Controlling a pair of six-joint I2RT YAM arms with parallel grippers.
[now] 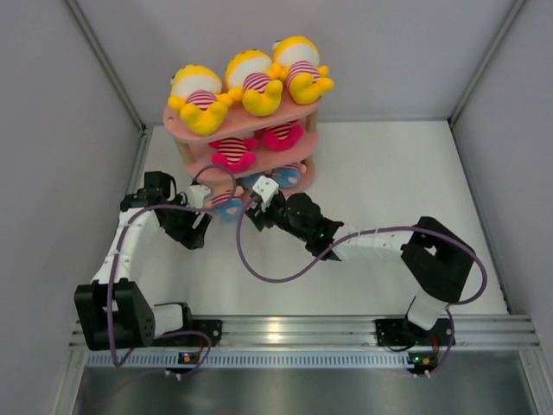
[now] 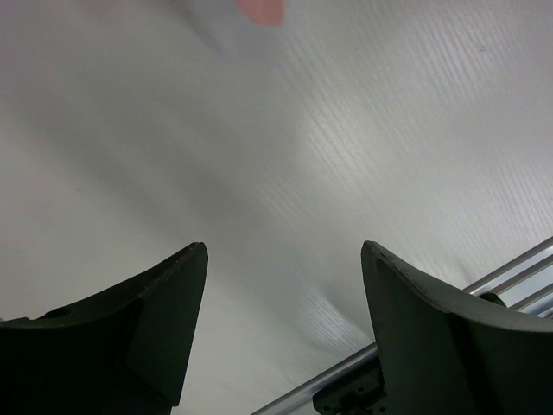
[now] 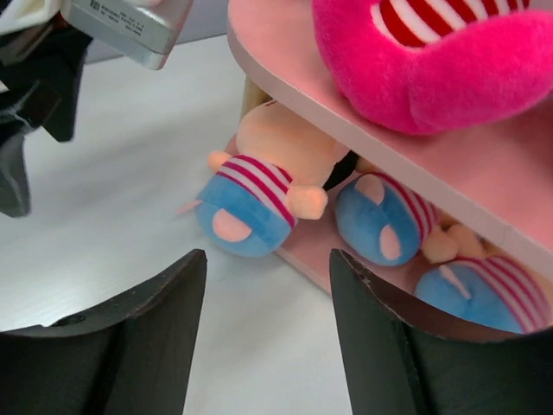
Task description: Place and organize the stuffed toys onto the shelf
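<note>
The pink shelf stands at the back of the table. Three yellow toys lie on its top board and two pink toys on the middle board. Three blue-bottomed toys are at the bottom board. The leftmost one hangs over the board's edge onto the table, also seen from above. The other two lie further in. My right gripper is open and empty, just in front of the leftmost toy. My left gripper is open and empty over bare table, left of that toy.
The left wrist's camera housing sits close above and left of the overhanging toy. The two wrists are close together in front of the shelf. Grey walls enclose the table, and a metal rail runs along the near edge.
</note>
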